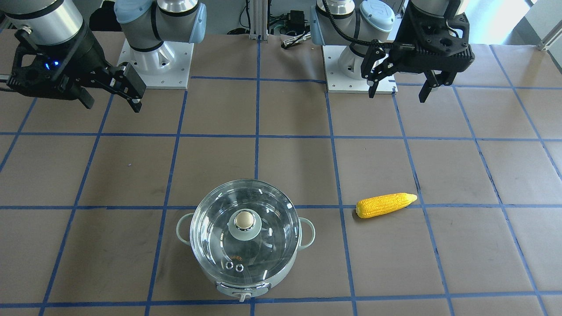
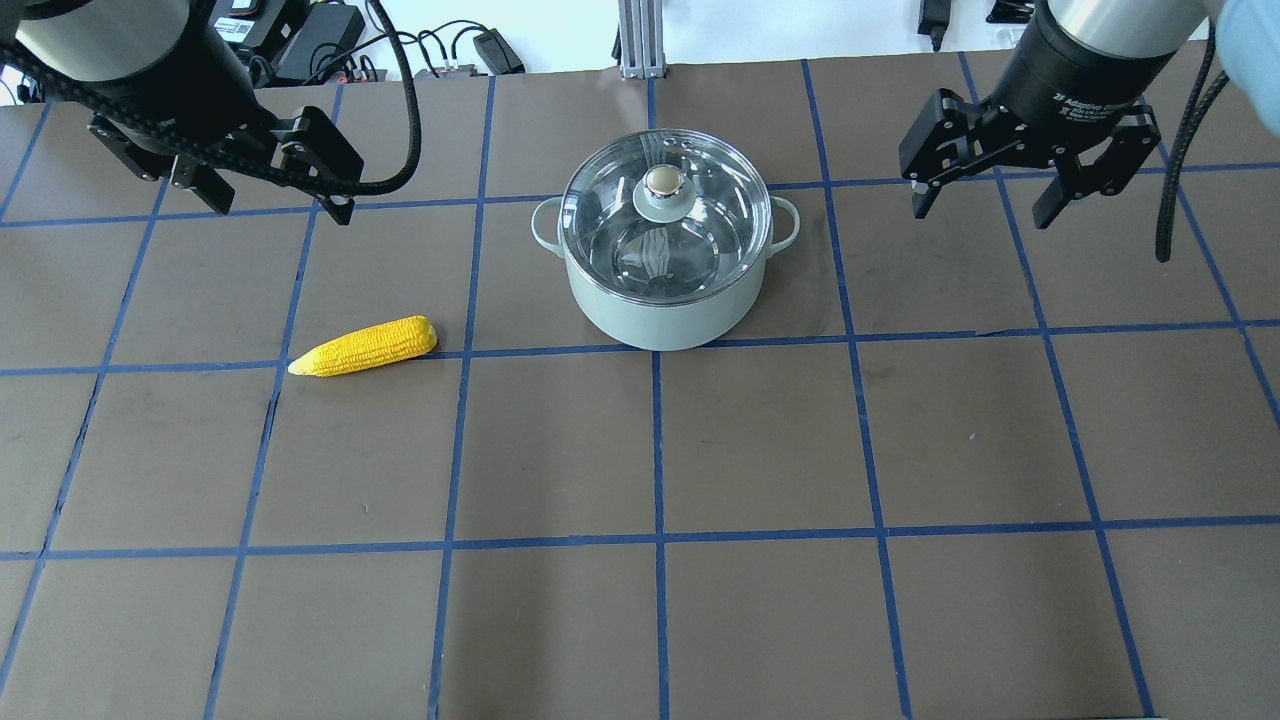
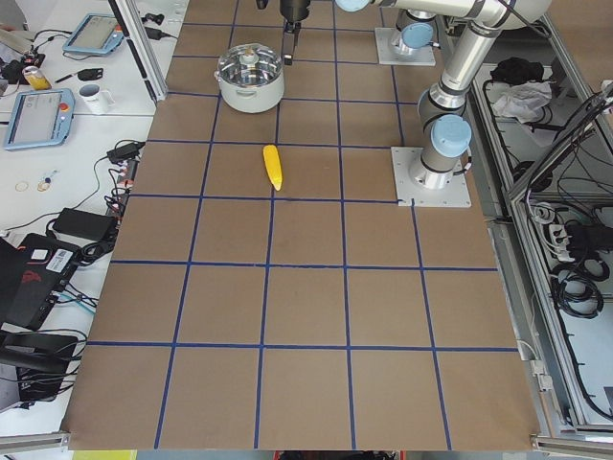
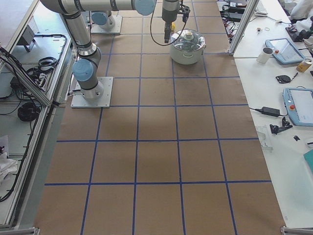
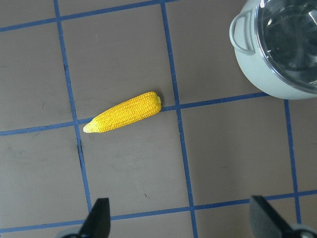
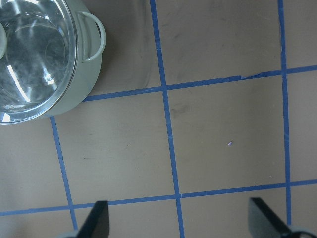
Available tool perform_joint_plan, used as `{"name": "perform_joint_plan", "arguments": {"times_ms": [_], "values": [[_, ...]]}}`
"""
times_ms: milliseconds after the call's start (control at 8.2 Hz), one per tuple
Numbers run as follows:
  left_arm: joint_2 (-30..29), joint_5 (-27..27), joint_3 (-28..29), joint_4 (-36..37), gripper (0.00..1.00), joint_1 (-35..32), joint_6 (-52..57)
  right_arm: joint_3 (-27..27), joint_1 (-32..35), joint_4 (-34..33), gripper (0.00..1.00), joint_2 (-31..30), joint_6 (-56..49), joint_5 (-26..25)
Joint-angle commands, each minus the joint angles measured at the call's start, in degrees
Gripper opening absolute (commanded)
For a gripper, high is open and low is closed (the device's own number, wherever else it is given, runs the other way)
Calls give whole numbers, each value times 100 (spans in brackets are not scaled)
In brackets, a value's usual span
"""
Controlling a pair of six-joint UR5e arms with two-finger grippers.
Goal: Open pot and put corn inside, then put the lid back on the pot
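Note:
The pale mint-green pot (image 2: 665,315) stands at the far middle of the table, and the clear glass lid (image 2: 620,235) with its beige knob sits on it. The pot also shows in the front view (image 1: 307,232). The yellow corn (image 2: 365,346) lies flat on the table to the pot's left, apart from it, and shows in the front view (image 1: 385,205) and the left wrist view (image 5: 123,112). My left gripper (image 2: 282,208) hangs open and empty above the table, behind the corn. My right gripper (image 2: 982,213) hangs open and empty to the pot's right.
The brown table is marked with a blue tape grid. The arms' white base plates (image 1: 156,66) (image 1: 360,74) sit at the robot's edge. An aluminium post (image 2: 635,40) and cables stand beyond the far edge. A side bench with tablets and a mug (image 4: 266,55) lies past the pot.

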Motion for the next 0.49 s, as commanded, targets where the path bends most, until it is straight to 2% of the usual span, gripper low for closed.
{"name": "perform_joint_plan", "arguments": {"times_ms": [0,366], "values": [[-3,-5,-22,20,100,5,9,0,0,-9,100,0,0,-5],[-47,-5,22,73,100,66,220,-9,0,-114,100,26,26,-5]]}}
